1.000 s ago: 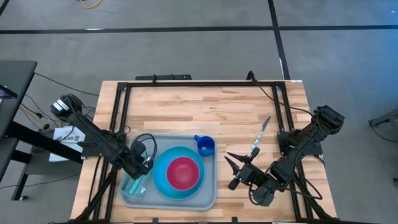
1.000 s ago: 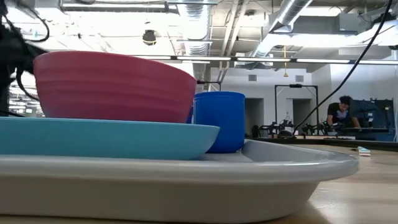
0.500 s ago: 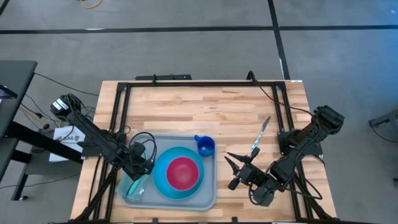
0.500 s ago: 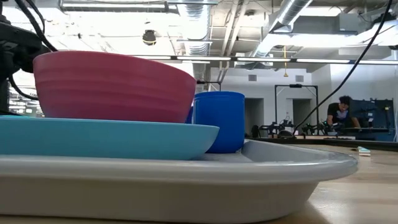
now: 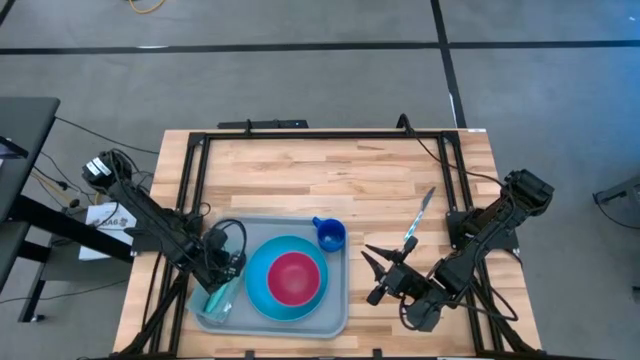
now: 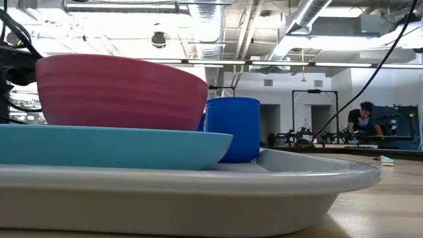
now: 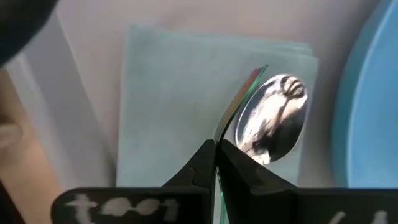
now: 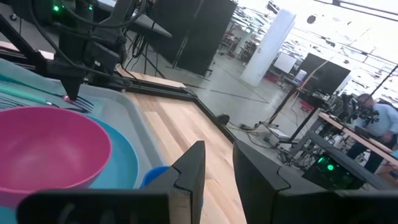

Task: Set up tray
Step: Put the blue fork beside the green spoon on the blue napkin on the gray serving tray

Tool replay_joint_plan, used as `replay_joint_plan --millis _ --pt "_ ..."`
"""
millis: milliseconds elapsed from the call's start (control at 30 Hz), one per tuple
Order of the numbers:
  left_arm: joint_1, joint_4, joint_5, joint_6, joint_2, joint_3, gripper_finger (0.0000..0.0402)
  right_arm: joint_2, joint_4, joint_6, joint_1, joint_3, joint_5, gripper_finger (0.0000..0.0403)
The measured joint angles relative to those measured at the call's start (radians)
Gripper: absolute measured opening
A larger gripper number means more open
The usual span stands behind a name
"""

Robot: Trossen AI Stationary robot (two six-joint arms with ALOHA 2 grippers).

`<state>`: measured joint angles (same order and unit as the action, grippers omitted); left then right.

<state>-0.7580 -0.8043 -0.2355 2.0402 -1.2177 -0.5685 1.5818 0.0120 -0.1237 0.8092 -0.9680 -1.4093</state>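
The left hand is still over the napkin, fingers pinched together with a utensil handle between them, the spoon lying on the napkin. Cutlery looks nearly placed. The tray sits on the desk's near-left part, carrying plate, bowl and cup. The right hand waits beside the tray, fingers apart, the knife unclaimed.

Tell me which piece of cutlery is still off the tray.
The knife: it lies on bare wood to the right of the tray. The spoon already rests on the teal napkin inside the tray, under the left gripper.
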Motion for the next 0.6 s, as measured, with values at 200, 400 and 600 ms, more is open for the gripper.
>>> replay_joint_plan --millis 200,400,600 --pt "-0.002 -0.011 -0.039 -0.013 0.000 0.000 0.0006 0.000 -0.009 0.001 -0.020 0.000 0.000 0.0077" --pt "-0.002 -0.043 0.025 -0.009 0.000 0.000 0.0030 0.000 -0.008 0.004 -0.045 0.000 0.000 0.0077" --pt "-0.001 -0.052 0.091 -0.040 0.000 -0.002 0.0046 0.000 -0.005 0.101 -0.061 0.000 -0.001 0.0077"
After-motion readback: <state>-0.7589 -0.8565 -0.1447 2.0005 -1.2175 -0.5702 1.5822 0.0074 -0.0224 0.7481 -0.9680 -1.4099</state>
